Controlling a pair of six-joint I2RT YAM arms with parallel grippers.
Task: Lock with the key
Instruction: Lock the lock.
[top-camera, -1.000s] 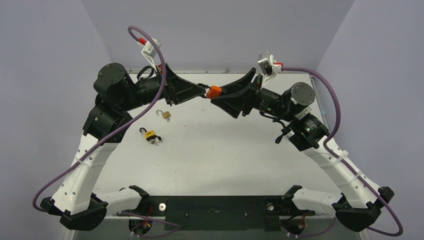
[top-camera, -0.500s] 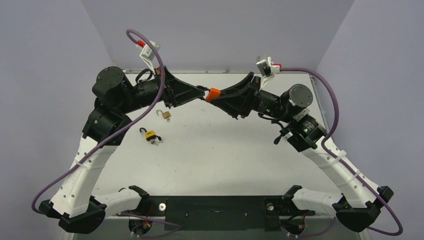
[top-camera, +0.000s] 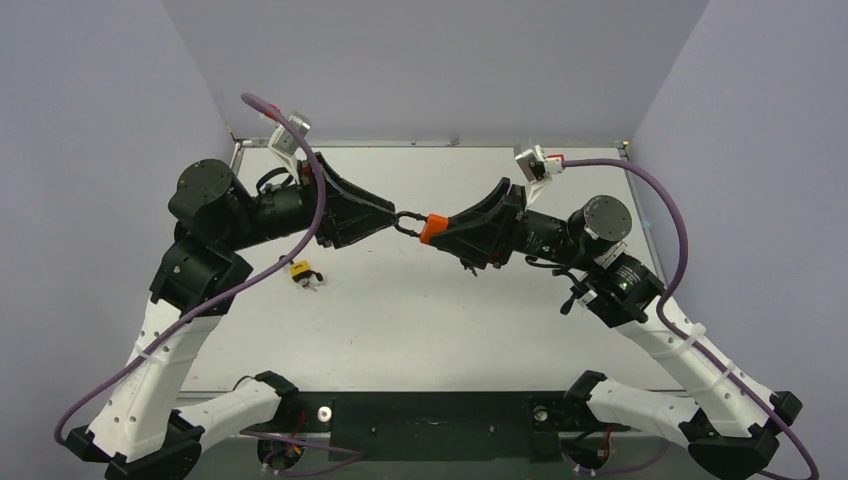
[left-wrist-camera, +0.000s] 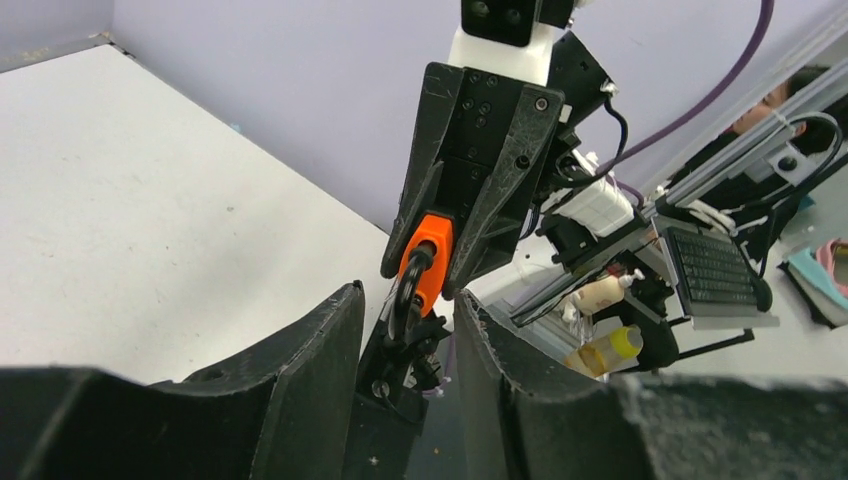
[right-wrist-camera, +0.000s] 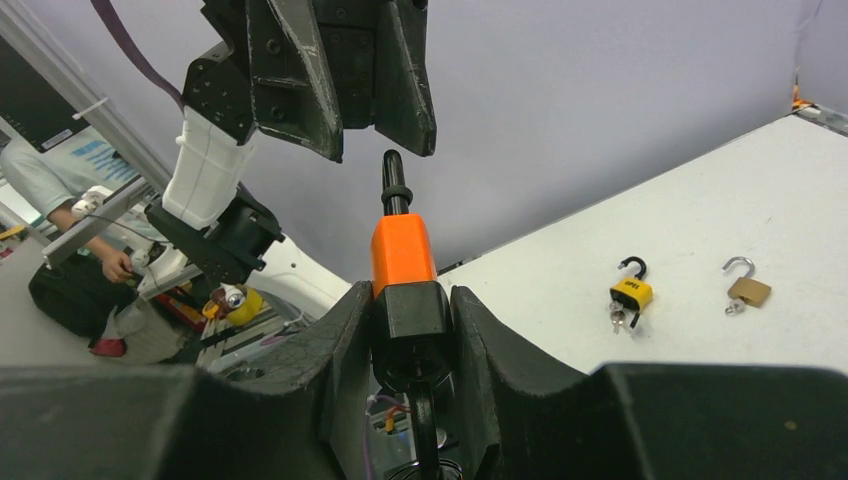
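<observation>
Orange padlock (top-camera: 432, 228): airborne; I see it pinched in right gripper (right-wrist-camera: 408, 292).
Right gripper: clamped on orange padlock body.
Left gripper (left-wrist-camera: 408, 295): jaws parted, either side of orange padlock shackle.
Yellow padlock (top-camera: 299, 269): lying left of orange padlock.

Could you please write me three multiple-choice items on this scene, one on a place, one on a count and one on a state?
1. Where is the orange padlock? A on the table; B in the right gripper; C on the back wall.
2. How many padlocks lie on the table? A one; B two; C four.
3. The brass padlock's shackle is: A open; B shut; C missing.
Answers: B, the right gripper's fingers clamp its body above the table; B, the yellow padlock and the brass padlock lie there; A, one end of the shackle stands free.
</observation>
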